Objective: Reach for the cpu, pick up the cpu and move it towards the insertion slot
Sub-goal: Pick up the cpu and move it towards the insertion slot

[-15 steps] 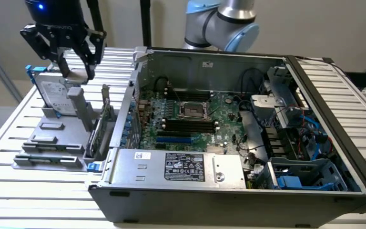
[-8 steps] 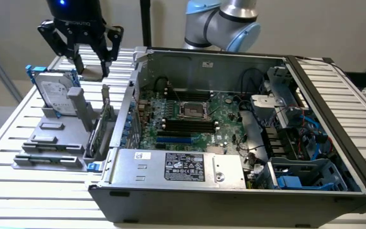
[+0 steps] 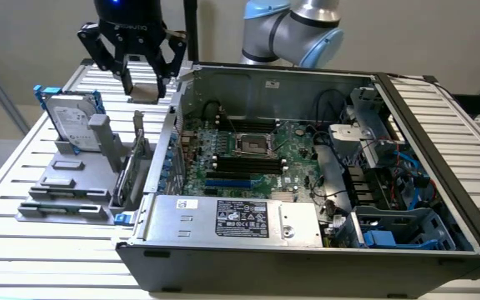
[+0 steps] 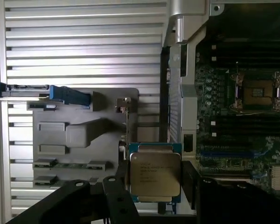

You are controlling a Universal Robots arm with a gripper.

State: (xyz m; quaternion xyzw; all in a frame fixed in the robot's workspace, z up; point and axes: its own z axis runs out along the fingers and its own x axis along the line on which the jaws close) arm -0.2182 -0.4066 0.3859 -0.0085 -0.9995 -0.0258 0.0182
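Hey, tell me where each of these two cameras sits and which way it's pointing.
Exterior view: off the arm, high and in front, looking down into the open computer case; shows the arm's grey-blue joints and the hand holding the cpu.
Wrist view: on the wrist, looking down past the black fingers at the cpu, the grey holder rack and the motherboard.
Shared: the cpu, hard drive, rack and insertion slot.
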